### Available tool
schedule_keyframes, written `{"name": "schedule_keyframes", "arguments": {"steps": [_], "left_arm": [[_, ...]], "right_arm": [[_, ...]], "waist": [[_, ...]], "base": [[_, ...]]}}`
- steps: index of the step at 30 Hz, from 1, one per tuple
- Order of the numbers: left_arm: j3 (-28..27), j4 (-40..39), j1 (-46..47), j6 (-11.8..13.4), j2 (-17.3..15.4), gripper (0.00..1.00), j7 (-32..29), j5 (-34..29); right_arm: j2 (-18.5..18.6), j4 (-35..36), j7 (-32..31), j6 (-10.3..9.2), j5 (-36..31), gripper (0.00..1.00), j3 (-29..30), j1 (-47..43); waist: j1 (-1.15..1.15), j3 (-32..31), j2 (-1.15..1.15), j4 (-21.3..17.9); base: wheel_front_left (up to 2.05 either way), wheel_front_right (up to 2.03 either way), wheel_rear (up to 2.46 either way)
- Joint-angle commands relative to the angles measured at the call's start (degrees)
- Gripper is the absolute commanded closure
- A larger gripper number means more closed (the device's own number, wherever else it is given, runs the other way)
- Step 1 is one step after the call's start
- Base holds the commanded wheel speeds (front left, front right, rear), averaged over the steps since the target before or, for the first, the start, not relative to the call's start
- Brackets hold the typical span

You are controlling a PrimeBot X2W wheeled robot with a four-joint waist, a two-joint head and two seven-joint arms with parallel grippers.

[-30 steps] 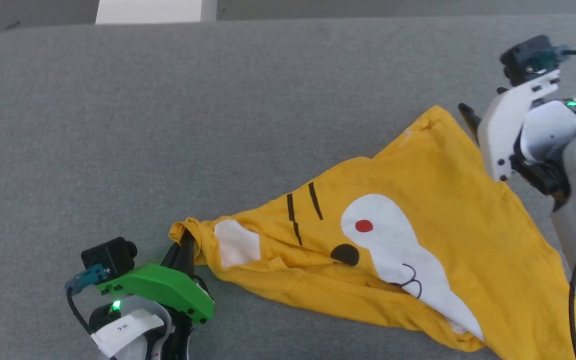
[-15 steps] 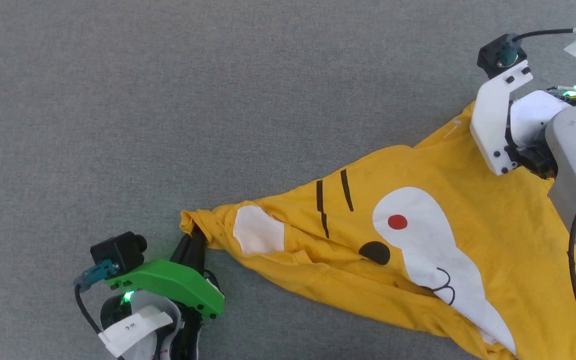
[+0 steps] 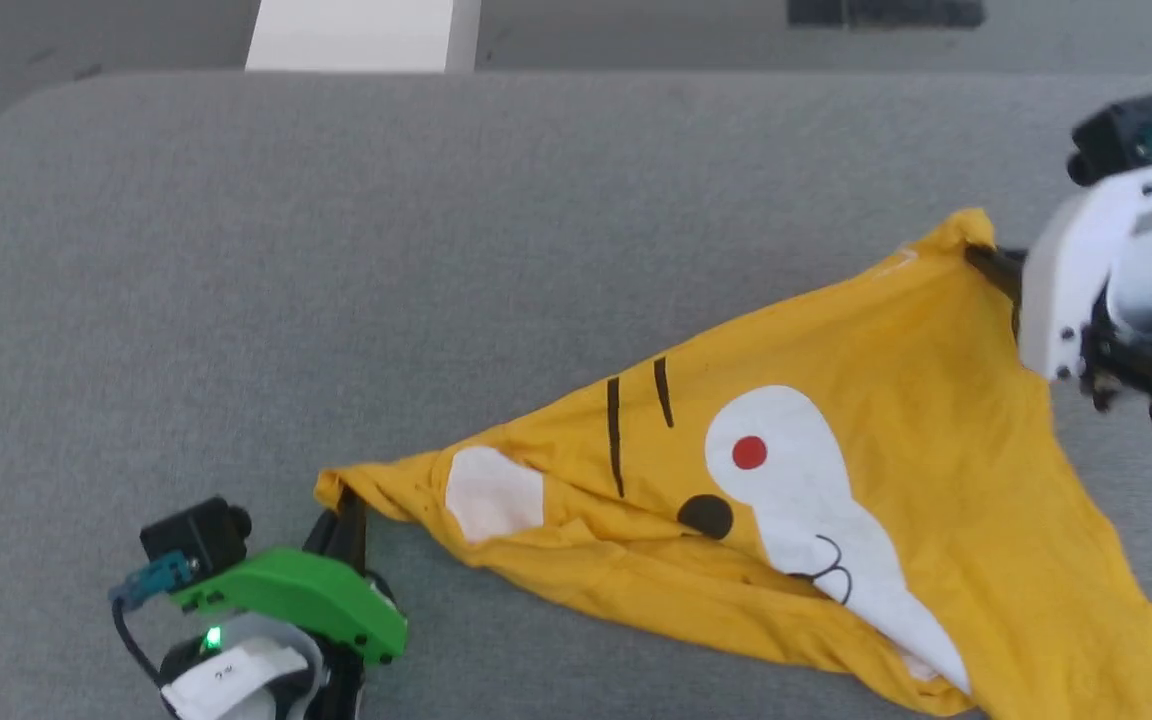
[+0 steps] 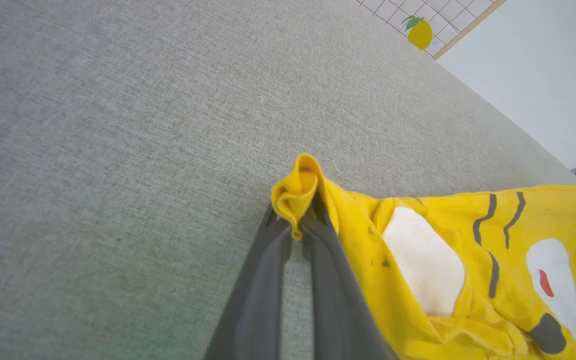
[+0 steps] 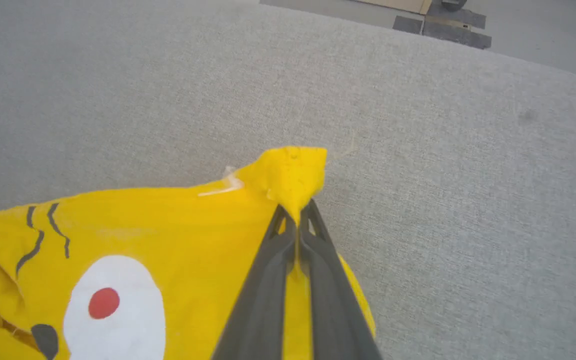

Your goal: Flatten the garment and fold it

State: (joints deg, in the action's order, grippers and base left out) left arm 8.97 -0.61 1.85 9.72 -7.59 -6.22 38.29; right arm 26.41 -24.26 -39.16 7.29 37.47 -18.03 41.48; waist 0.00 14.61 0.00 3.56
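- Step in hand, by judgement: spreading flat, ahead of any fold.
- Table [image 3: 336,250], grey cloth top: use the bare stretch to the left and ahead as room for the spread.
- Shirt [image 3: 896,400], yellow, tiger face up: lies on the right half of the table, drawn into a rough triangle, rucked and slack along its near edge, running out of the head view at lower right.
- Right gripper [image 3: 981,255]: pressed together on the far corner of the shirt, cloth nipped between the fingers.
- Left gripper [image 3: 348,505]: pinching the near-left corner, a small bunch of cloth folded over the tips.
- To do well: draw the two held corners apart evenly and low over the table until the edge between goes taut.
- Stop short of strain, since the left hold looks thin and may slip.
- Then lay the shirt down away from the body, so that the rucked near edge smooths out instead of doubling under.
- Count, largest to smallest: table, one.
- Shirt, one.
- Grippers, two, both holding cloth.
- Red dot [image 3: 749,452] on the white muzzle, one in view.
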Motion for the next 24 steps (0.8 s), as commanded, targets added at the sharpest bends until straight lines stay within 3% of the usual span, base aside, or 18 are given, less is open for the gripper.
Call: {"name": "schedule_keyframes", "arguments": {"steps": [1,7,13,19,24], "left_arm": [[-0.3,-0.2,-1.3,0.4,-0.5,1.00,0.0,0.5],[-0.3,-1.2,-4.2,0.6,-0.8,1.00,-0.8,1.4],[-1.1,-3.2,-0.5,-0.8,-2.3,1.00,-2.8,3.0],[-0.5,-3.5,12.7,-2.3,-8.8,1.00,-9.3,0.2],[0.7,1.1,27.8,-4.3,-12.9,1.00,-14.8,-1.7]], "right_arm": [[0.5,2.1,-0.6,0.20,1.3,1.00,1.0,-3.4],[0.4,13.6,-6.6,0.20,5.9,1.00,8.5,-18.1],[-2.2,22.4,-13.1,0.20,7.6,1.00,16.2,-25.8],[-2.6,28.2,-19.4,0.20,5.0,1.00,19.7,-20.1],[-3.3,25.8,-24.1,0.20,2.4,1.00,19.5,-8.0]], "waist": [[0.00,-5.9,0.00,-4.4],[0.00,-9.3,0.00,-7.7],[0.00,-10.2,0.00,-8.9],[0.00,-9.1,0.00,-9.4],[0.00,-7.0,0.00,-9.6]], "base": [[0.00,0.00,0.00],[0.00,0.00,0.00],[0.00,0.00,0.00],[0.00,0.00,0.00],[0.00,0.00,0.00]]}}
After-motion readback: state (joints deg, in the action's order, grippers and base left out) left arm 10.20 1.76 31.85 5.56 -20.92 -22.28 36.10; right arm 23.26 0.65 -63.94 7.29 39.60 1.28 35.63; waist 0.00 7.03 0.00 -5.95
